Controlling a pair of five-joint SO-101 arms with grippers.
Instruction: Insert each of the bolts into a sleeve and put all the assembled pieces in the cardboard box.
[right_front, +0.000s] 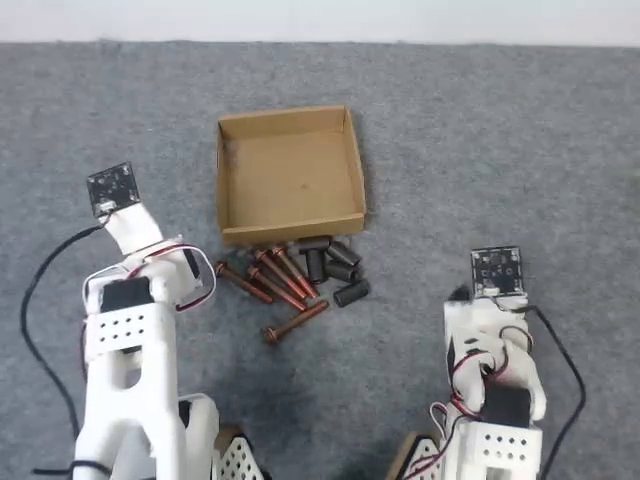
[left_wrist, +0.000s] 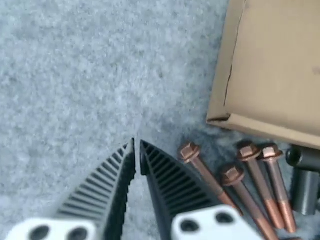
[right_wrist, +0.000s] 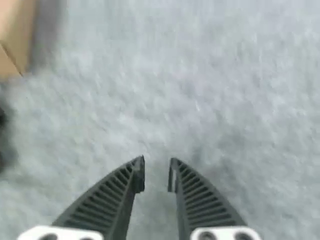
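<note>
Five copper bolts (right_front: 243, 283) are lying on the grey desk (right_front: 480, 150), just in front of the near wall of the cardboard box (right_front: 290, 232). Four of them are lying side by side as a fan, with their heads pointing toward the left arm (right_front: 130, 320). The fifth bolt (right_front: 296, 320) is lying alone, a little nearer to the arms and at a different angle. Several black sleeves (right_front: 316, 265) are lying in a loose heap just beside the bolts, on the side of the right arm (right_front: 495, 340). Some of them are touching each other, and one is lying close against the wall of the box. All bolts and sleeves are lying outside the box, and no bolt is sitting inside a sleeve.

The left tool (left_wrist: 137, 146) is hanging over bare desk, near the head of the nearest bolt (left_wrist: 190, 151) but apart from it. Its two fingers are almost meeting at the tips, with only a thin slit between them, and they are holding nothing. The corner of the box (left_wrist: 220, 119) is showing beyond it.

The right tool (right_wrist: 156, 167) is hanging over bare desk, well apart from the pile. Its fingers are standing a little apart, with a narrow gap between the tips, and they are gripping nothing.
</note>
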